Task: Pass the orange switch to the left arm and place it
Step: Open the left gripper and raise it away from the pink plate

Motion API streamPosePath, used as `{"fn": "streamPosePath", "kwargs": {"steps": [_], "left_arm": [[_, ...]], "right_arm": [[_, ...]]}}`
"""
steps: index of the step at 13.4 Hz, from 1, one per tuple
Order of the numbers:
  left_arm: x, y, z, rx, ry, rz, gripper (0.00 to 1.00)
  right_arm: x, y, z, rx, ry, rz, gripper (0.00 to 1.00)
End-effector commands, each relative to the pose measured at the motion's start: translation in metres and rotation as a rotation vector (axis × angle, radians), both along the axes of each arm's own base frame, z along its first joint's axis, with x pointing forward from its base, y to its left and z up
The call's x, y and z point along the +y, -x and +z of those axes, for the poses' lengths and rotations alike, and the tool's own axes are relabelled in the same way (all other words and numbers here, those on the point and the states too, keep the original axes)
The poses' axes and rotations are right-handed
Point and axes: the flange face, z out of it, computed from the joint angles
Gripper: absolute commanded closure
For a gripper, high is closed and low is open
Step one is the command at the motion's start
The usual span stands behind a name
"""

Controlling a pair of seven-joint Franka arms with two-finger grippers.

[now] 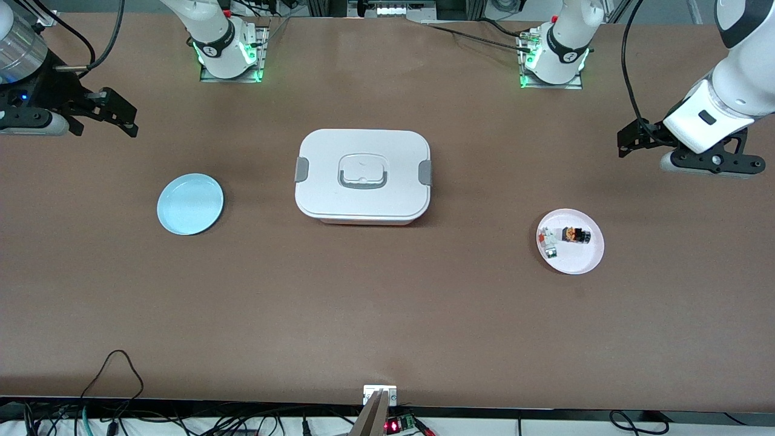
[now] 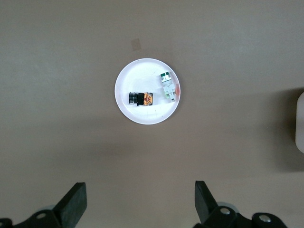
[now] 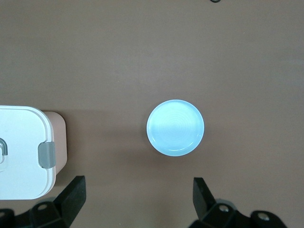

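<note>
The orange switch (image 1: 575, 234) lies on a small pale plate (image 1: 582, 260) toward the left arm's end of the table. In the left wrist view the switch (image 2: 142, 99) lies on that plate (image 2: 142, 115). The white box (image 1: 363, 175) stands shut in the middle of the table; its latched end shows in the right wrist view (image 3: 23, 152). My left gripper (image 1: 625, 144) hangs open and empty over bare table at the left arm's end, also seen in its wrist view (image 2: 140, 199). My right gripper (image 1: 128, 118) hangs open and empty over the right arm's end, also seen in its wrist view (image 3: 137, 197).
A small red-white-green part (image 1: 549, 239) lies on the pale plate beside the switch, also in the left wrist view (image 2: 168, 87). An empty light-blue plate (image 1: 190, 203) sits toward the right arm's end, also in the right wrist view (image 3: 175, 127). Cables hang along the table's near edge.
</note>
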Motion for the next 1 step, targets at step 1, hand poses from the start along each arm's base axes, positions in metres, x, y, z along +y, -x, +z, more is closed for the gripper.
{"fn": "streamPosePath", "kwargs": {"steps": [1], "left_arm": [[-0.0050, 0.0054, 0.0040, -0.012, 0.003, 0.001, 0.00]], "right_arm": [[0.0008, -0.0022, 0.0052, -0.007, -0.015, -0.014, 0.00]]}}
